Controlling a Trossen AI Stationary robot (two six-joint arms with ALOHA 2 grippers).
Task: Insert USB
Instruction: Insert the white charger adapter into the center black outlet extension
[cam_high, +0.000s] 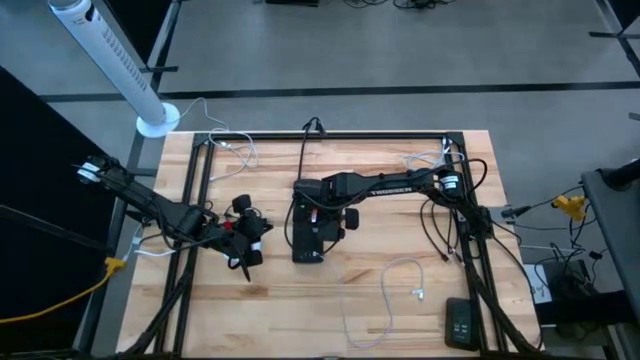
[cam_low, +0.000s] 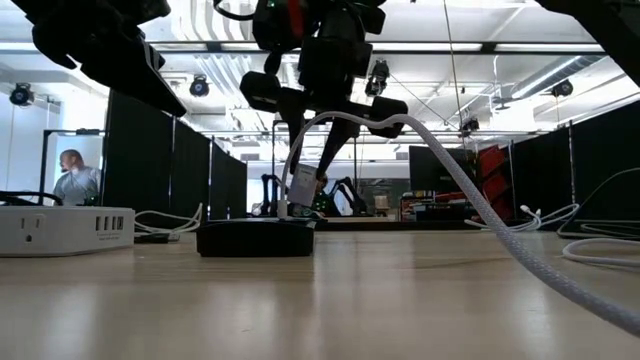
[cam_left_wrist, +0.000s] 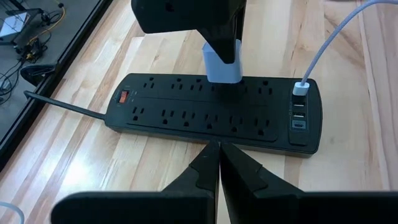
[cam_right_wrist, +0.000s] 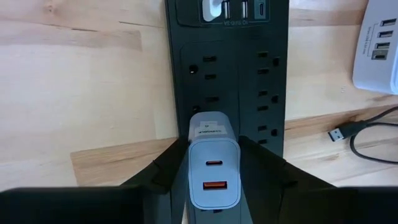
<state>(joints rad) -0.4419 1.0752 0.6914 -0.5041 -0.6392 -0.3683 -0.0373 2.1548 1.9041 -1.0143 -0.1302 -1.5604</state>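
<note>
I am gripping the white charger (cam_right_wrist: 213, 163) in my right hand (cam_right_wrist: 213, 171), holding it still at the power strip (cam_right_wrist: 225, 68); my left hand (cam_left_wrist: 219, 163), pinched shut, waits at 9 o'clock.

Overhead and table-level cameras are framing the black power strip (cam_high: 307, 236) widely, while both wrist cameras are viewing it close.
</note>
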